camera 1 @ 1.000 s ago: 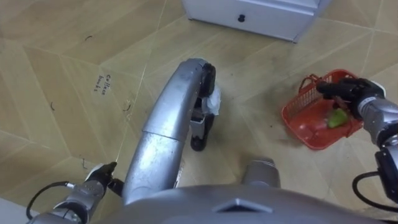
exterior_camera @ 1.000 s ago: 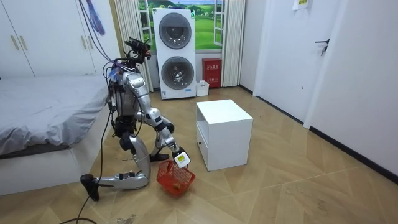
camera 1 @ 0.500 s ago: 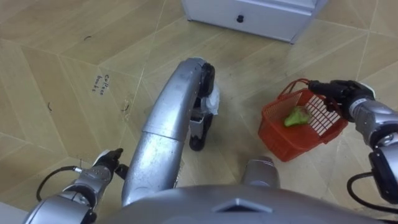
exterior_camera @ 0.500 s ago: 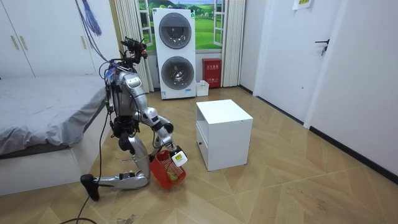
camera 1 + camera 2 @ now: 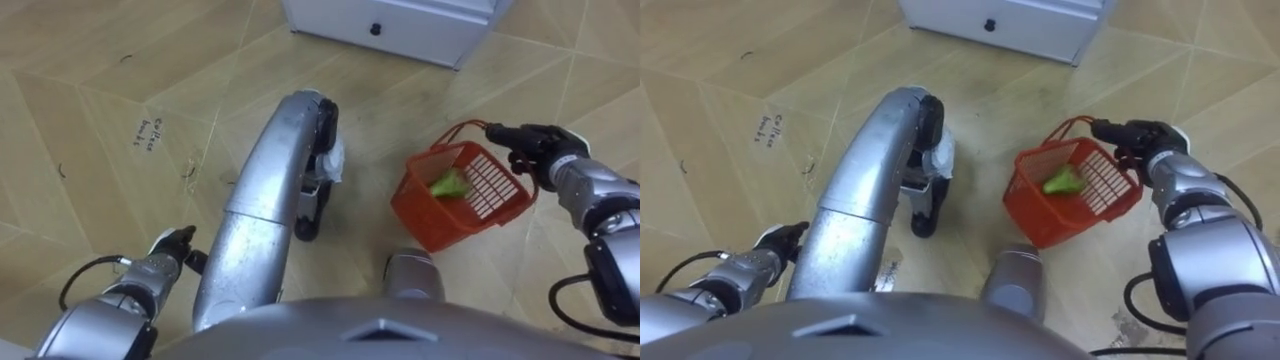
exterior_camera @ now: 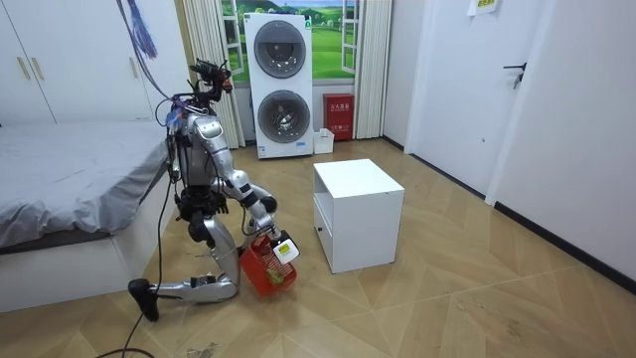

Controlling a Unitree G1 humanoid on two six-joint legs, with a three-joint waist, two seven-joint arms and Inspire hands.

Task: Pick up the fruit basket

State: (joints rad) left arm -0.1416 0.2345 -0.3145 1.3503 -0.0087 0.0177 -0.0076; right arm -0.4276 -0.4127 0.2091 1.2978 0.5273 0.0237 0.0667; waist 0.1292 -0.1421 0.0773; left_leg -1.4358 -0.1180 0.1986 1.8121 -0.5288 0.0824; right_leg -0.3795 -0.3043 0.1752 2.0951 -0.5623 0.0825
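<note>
Curling round the thin red handle, the right hand point(image 5: 540, 145) grips the fruit basket point(image 5: 428, 215) and holds it off the floor point(image 5: 90, 60). The basket hangs tilted just beside the robot's lowered knee, its red mesh wall turned towards the hand. A green fruit point(image 5: 450, 184) lies inside against the upper wall. A second ago the basket sat further out to the right and low against the boards, with the hand over its rim. Half a second ago it was already lifted, and it has since come a little closer to the knee. In the room view it has gone from resting on the floor to hanging at the robot's shin.

The left hand point(image 5: 170, 250) shows low on the left, near the floor; its state cannot be told.

The robot kneels on one knee on pale wooden boards laid in a herringbone pattern, some marked with dark scribbles point(image 5: 147, 133). A white cabinet point(image 6: 358, 214) with a drawer knob stands just ahead. A bed point(image 6: 70, 199) is behind the robot, and two stacked washing machines point(image 6: 283, 85) stand at the far wall by a red box point(image 6: 339, 117).
</note>
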